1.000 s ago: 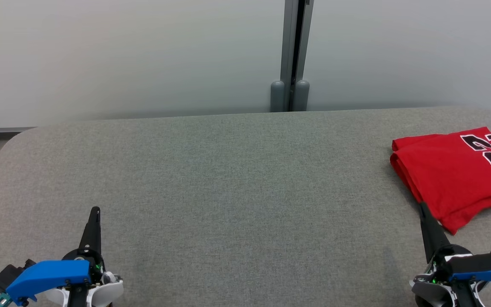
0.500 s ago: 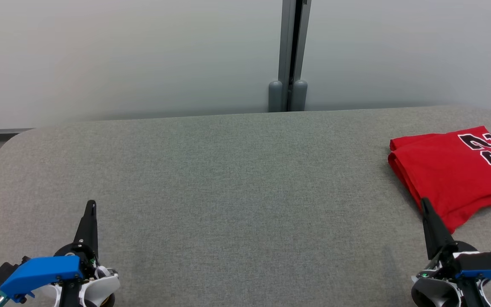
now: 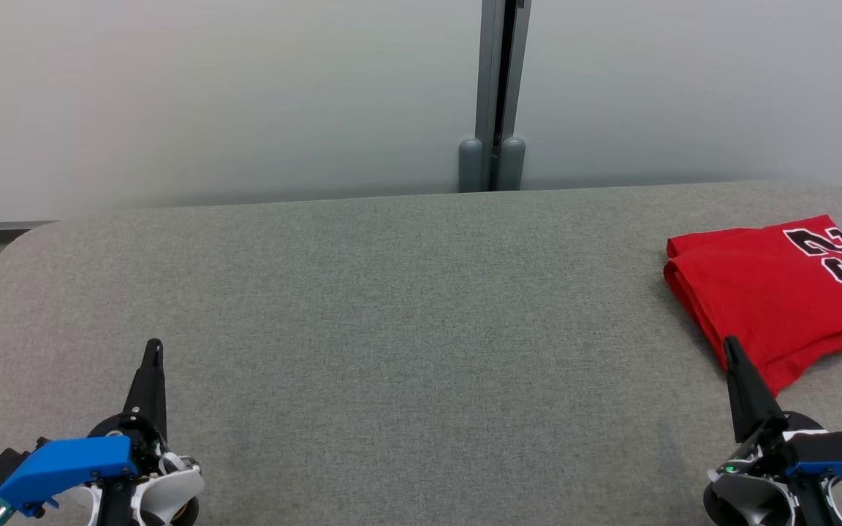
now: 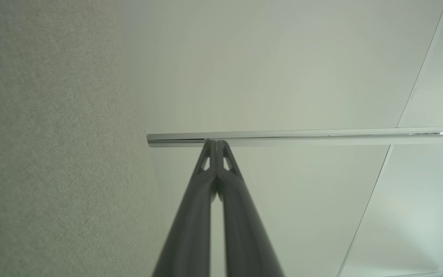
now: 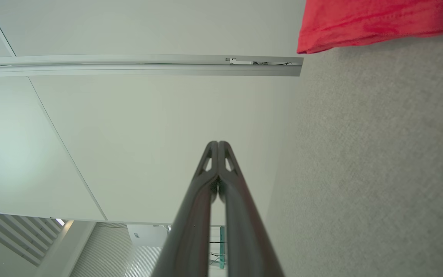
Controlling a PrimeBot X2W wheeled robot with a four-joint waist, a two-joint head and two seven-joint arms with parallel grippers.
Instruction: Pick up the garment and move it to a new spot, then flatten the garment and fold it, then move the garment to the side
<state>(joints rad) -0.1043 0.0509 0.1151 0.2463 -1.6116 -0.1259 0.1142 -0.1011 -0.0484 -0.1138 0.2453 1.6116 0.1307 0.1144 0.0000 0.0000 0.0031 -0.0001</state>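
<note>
Work looks finished: the folded red cloth jersey (image 3: 772, 292) lies at three o'clock on the grey fabric table (image 3: 392, 307), near our right gripper (image 3: 730, 345). It and our left gripper (image 3: 153, 347) are clenched, empty; next we need only back away.

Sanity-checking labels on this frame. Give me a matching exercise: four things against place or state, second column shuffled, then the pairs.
1. red garment
2. left tool
3. right tool
4. grey post

A. upright, behind the far edge of the table
B. shut, lower right of the head view
C. folded, at the table's far right
D. shut, lower left of the head view

Pairs: 1-C, 2-D, 3-B, 4-A
</note>
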